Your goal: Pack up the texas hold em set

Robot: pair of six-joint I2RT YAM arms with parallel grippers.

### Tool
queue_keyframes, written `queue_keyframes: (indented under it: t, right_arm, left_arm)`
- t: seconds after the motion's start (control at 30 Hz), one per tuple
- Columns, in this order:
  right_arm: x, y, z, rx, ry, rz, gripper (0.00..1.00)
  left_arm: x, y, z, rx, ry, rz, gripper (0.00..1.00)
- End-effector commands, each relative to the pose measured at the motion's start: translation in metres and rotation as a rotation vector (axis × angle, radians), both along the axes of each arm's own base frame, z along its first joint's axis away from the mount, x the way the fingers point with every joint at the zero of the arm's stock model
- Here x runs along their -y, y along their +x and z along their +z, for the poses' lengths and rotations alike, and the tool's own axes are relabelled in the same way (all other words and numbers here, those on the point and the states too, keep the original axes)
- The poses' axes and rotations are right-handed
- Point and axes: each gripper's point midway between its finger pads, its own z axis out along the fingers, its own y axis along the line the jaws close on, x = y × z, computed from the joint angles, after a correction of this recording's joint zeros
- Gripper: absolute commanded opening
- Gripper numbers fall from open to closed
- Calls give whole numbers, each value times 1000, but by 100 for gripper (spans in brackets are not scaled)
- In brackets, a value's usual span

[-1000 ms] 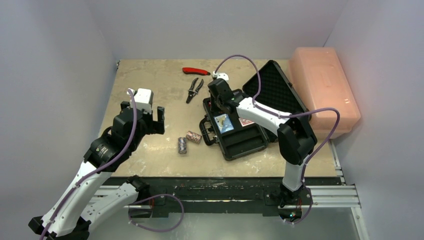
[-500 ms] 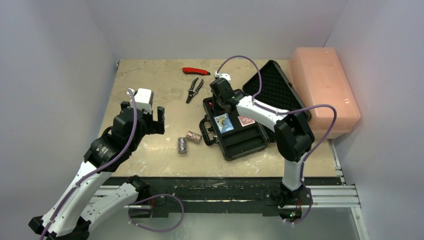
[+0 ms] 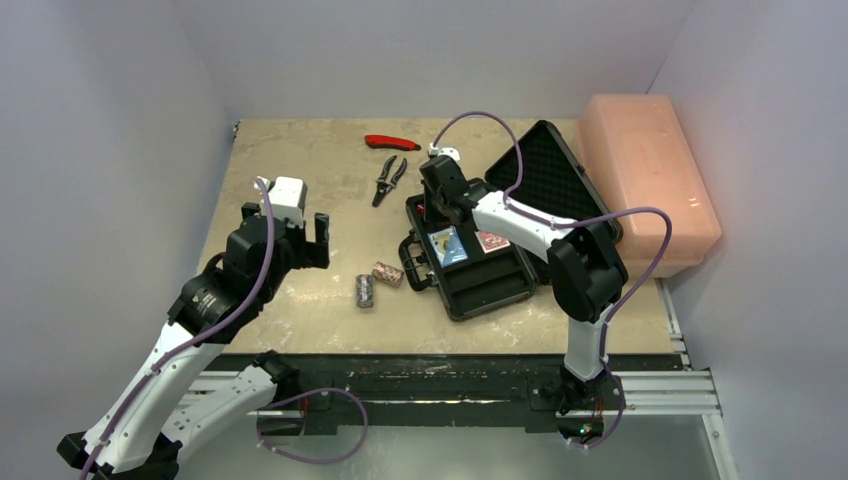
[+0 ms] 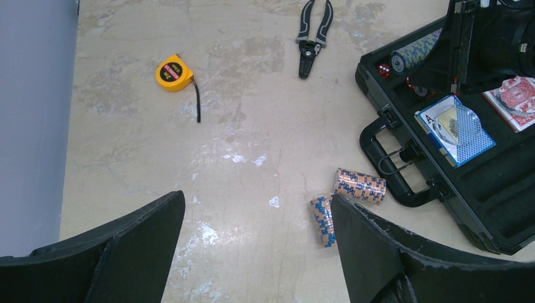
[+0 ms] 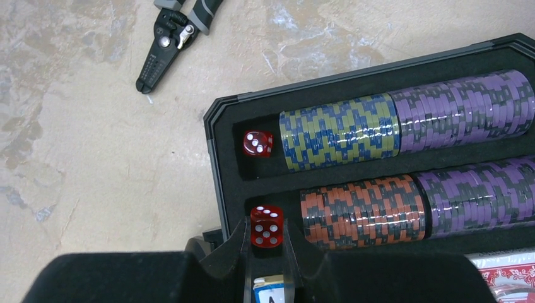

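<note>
Right end effector [image 5: 265, 247]: nearly closed, the two fingertips pinch a small red die with white dots [image 5: 266, 227].
Left end effector [image 4: 255, 201]: wide open and holding nothing; it hovers over the beige stone-pattern desk [image 4: 252, 95], well apart from the case.
Case: the black plastic briefcase with foam lining [image 5: 217, 164] lies open on the right part of the desk, the lid standing up behind it.
Already in the case: a second red die [image 5: 258, 143] in the pocket at the left end of the far chip row, beside the yellow-and-blue chip stack [image 5: 340, 131]; the blue card deck [image 4: 464, 123] and the red card deck [image 4: 514, 95] in their pockets.
Relation that matters: the die I hold is at the left end of the nearer chip row, just beside the orange-and-black chip stack [image 5: 363, 211]. The empty pocket is, I judge, straight below it. Whether the die touches the foam, I cannot tell.
Step in hand: I think it is to put this die down and let it go.
Not yet packed: two cylindrical chip stacks [image 4: 359, 185] [image 4: 323, 219] lie on their sides on the desk just beside the case handle, their long axes roughly at a right angle.
Which arm for them: my left one, I judge, because it is free and they lie ahead of it to the right.
</note>
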Motion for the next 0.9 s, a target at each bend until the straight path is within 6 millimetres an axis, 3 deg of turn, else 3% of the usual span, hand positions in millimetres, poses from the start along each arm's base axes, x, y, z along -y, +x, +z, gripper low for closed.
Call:
queue_keyframes:
  t: [0.0,0.87]
  right_arm:
    - [-9,12,18,41,35,10,17]
    - [-6,15,25,46,41,3,38]
  left_arm:
    - [-4,2,6,27,13,10,86]
    - [-4,2,7,28,10,9,86]
